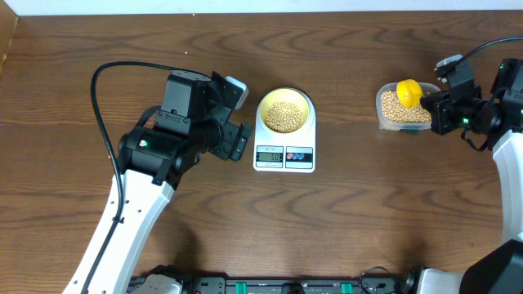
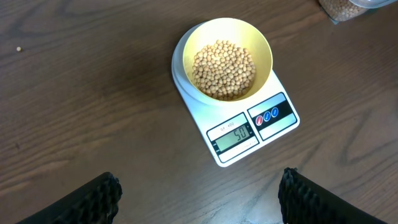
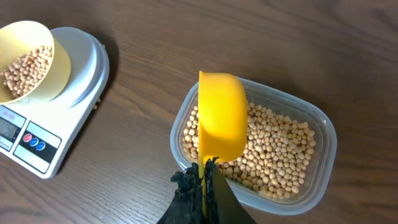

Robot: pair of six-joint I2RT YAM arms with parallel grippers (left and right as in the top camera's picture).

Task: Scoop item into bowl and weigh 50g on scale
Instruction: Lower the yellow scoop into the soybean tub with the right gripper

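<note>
The pale yellow bowl (image 1: pixel 284 110) (image 2: pixel 222 59) (image 3: pixel 26 62) sits on the white scale (image 1: pixel 284 152) (image 2: pixel 267 134) (image 3: pixel 74 118), filled with tan beans (image 2: pixel 224 70). The display (image 2: pixel 234 135) reads 50. My left gripper (image 1: pixel 235 114) (image 2: pixel 199 202) is open, left of the scale, with nothing between its fingers. My right gripper (image 1: pixel 433 102) (image 3: pixel 203 180) is shut on the handle of a yellow scoop (image 1: pixel 408 91) (image 3: pixel 221 118), held on its side over the clear tub (image 1: pixel 381 110) (image 3: pixel 323 162) of beans (image 3: pixel 280 149).
A single stray bean (image 2: pixel 19 49) lies on the brown wooden table (image 1: pixel 368 212) left of the scale. The left arm's black cable (image 1: pixel 102 122) loops over the table at the left.
</note>
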